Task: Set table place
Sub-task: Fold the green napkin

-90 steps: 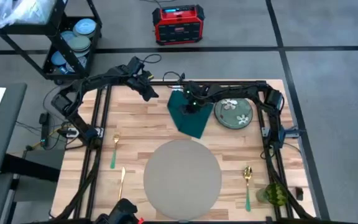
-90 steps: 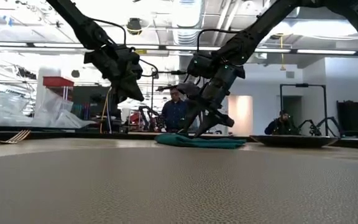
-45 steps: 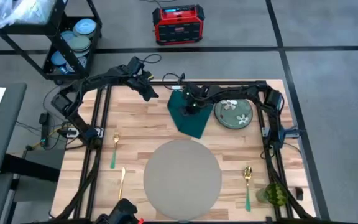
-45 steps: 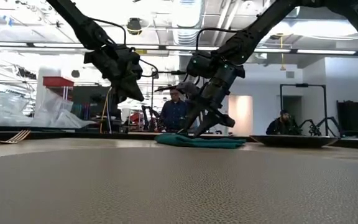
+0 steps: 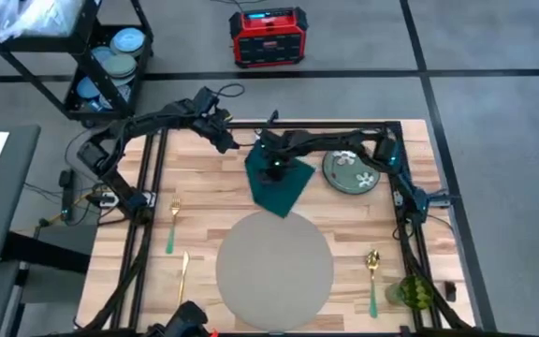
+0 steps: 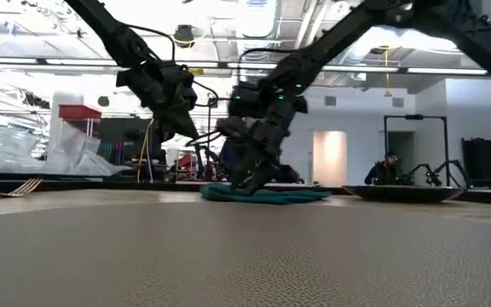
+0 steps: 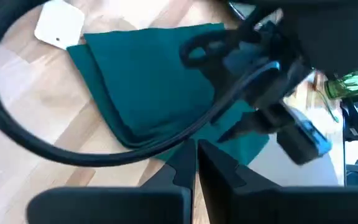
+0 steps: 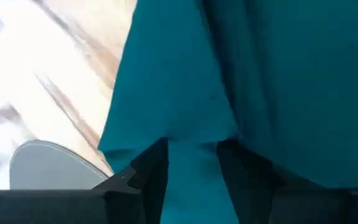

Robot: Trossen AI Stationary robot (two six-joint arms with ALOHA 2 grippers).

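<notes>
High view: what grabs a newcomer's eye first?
The dark green napkin at the table's far middle, with the right hand down on it, fingers set apart. Nearer, the big round grey placemat lies bare. The left hand hovers shut near the far edge.

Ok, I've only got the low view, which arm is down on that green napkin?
Observer: The right arm; its tool sits on the napkin, reaching in from the right side of the table.
Operator: Where's the napkin lying?
Observer: Just beyond the placemat, one corner pointing at its far rim.
Operator: And the left tool?
Observer: The left tool hangs near the table's far edge, left of the napkin, and it is shut.
</notes>
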